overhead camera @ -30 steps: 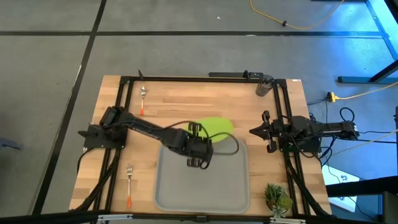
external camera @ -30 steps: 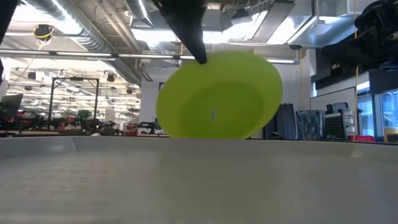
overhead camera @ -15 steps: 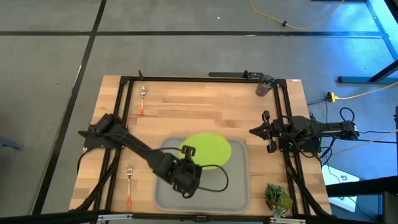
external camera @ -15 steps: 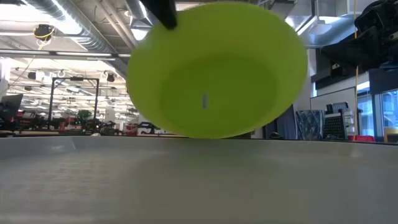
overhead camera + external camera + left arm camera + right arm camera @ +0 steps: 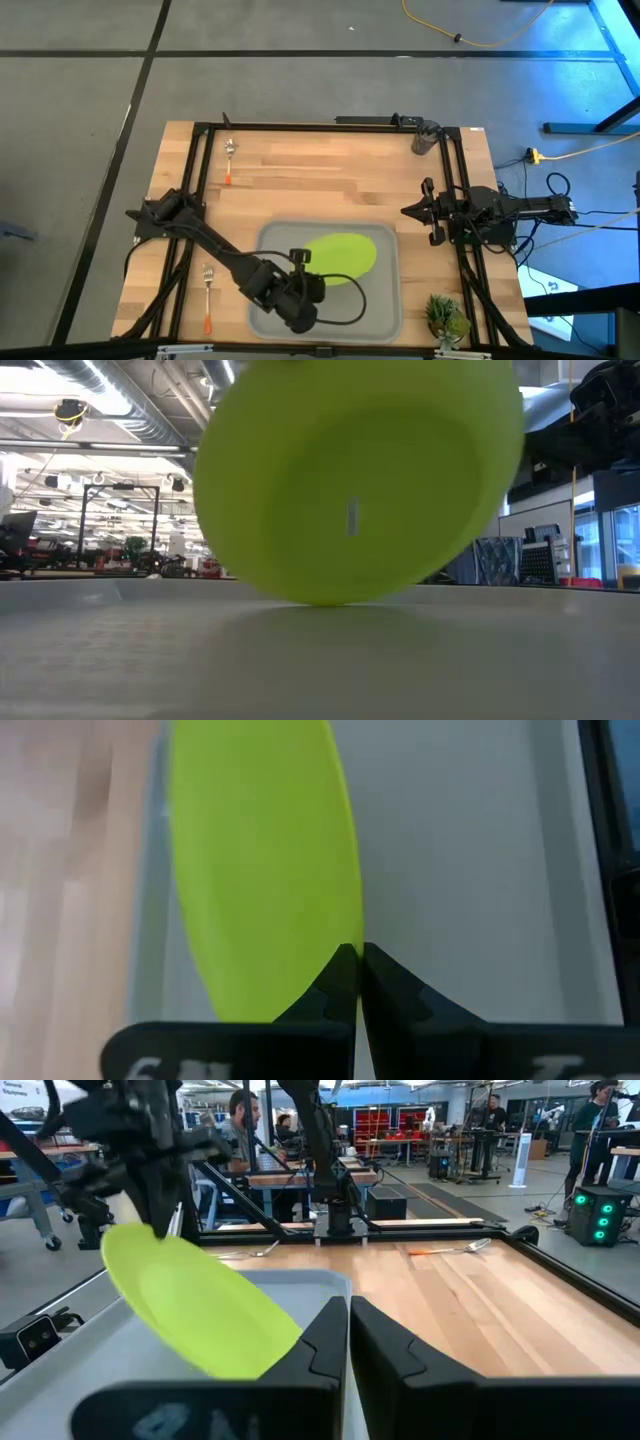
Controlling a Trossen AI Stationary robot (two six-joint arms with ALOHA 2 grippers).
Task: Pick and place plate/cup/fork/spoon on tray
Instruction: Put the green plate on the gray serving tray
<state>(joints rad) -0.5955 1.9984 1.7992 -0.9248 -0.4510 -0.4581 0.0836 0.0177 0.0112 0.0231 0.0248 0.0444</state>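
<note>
My left gripper [image 5: 300, 262] is shut on the lime-green plate [image 5: 343, 256] over the middle of the light-grey tray [image 5: 380, 312]. The plate is tilted, and in the low view its lowest edge [image 5: 320, 600] is at or just above the tray floor [image 5: 320, 670]. The spoon [image 5: 229, 153] lies at the far left of the table and the fork [image 5: 207, 292] lies left of the tray. The dark cup [image 5: 425, 138] stands at the far right. My right gripper [image 5: 405, 211] is shut and empty at the table's right side. My left gripper pinches the plate's rim [image 5: 343, 942] at its left end between the two fingers. The fingers [image 5: 150, 1200] come down on it from above, slanting from the near left. The plate hangs tilted, held edge high and opposite edge low over the tray.
A small green plant [image 5: 445, 318] stands at the near right corner. A black frame [image 5: 300, 127] runs round the table. Bare wood lies between the tray and the far edge. People and benches show in the room beyond.
My left gripper has carried the plate from over the tray's far rim toward the table's near edge. The plate is now over the tray's middle, still tilted, with its low edge close to the tray floor.
</note>
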